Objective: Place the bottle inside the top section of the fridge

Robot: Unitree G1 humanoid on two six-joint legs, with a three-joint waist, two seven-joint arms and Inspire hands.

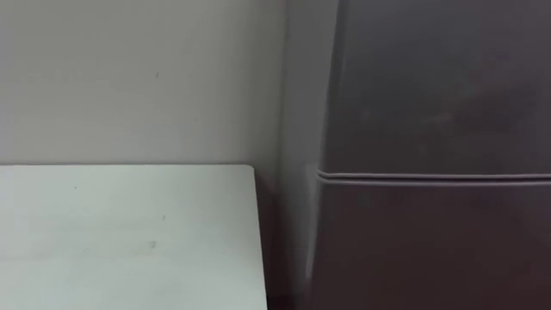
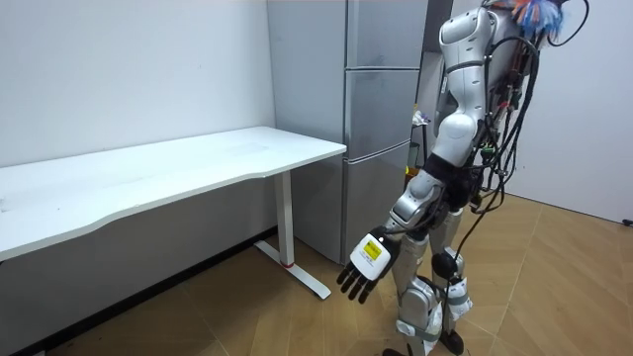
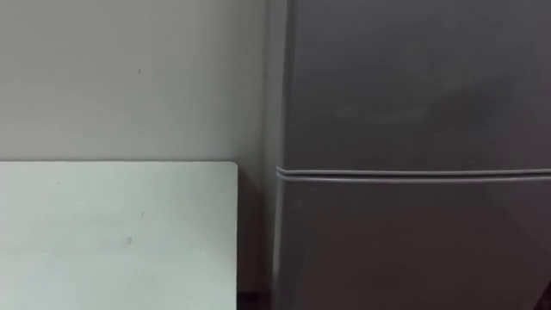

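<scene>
eye views: close, facing fridge (image 1: 430, 129) and table (image 1: 129, 232) | room view: farther, side-on, shares both

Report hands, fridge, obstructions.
Left hand open, empty, low by leg. Fridge ahead, both doors shut. Table to its left, not in the way.

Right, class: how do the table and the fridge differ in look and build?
The table is white; the fridge is grey. The table is low and flat on thin legs; the fridge is a tall closed box, rising well above it. Both stand against the wall, side by side.
</scene>
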